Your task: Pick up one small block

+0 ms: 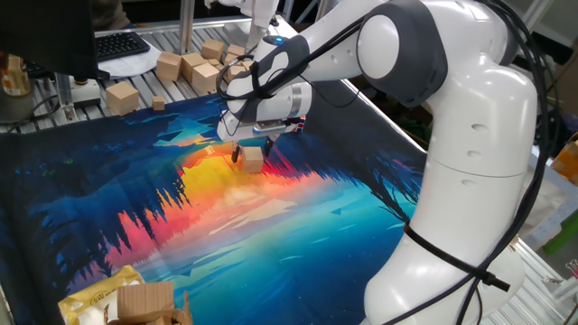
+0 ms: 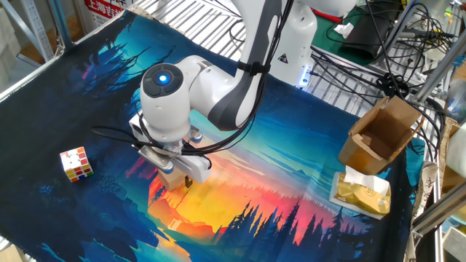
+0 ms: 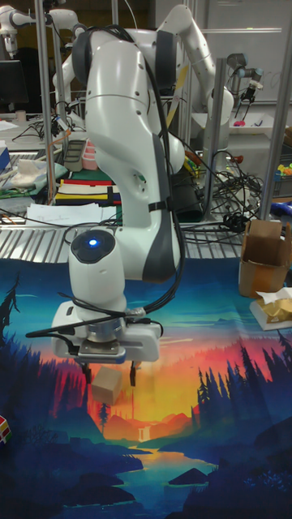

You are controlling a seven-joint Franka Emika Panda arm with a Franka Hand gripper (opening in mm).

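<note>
On the colourful mat (image 1: 108, 217), the end effector (image 3: 108, 376) is open around the small block (image 3: 105, 383).

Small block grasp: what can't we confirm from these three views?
- Contact of the fingers with the small block: too small in one fixed view.
- The small block in the other fixed view: mostly hidden under the end effector.
- Whether the small block is off the mat: unclear in the tall fixed view.
- Puzzle cube: cut off by the left edge there.
</note>
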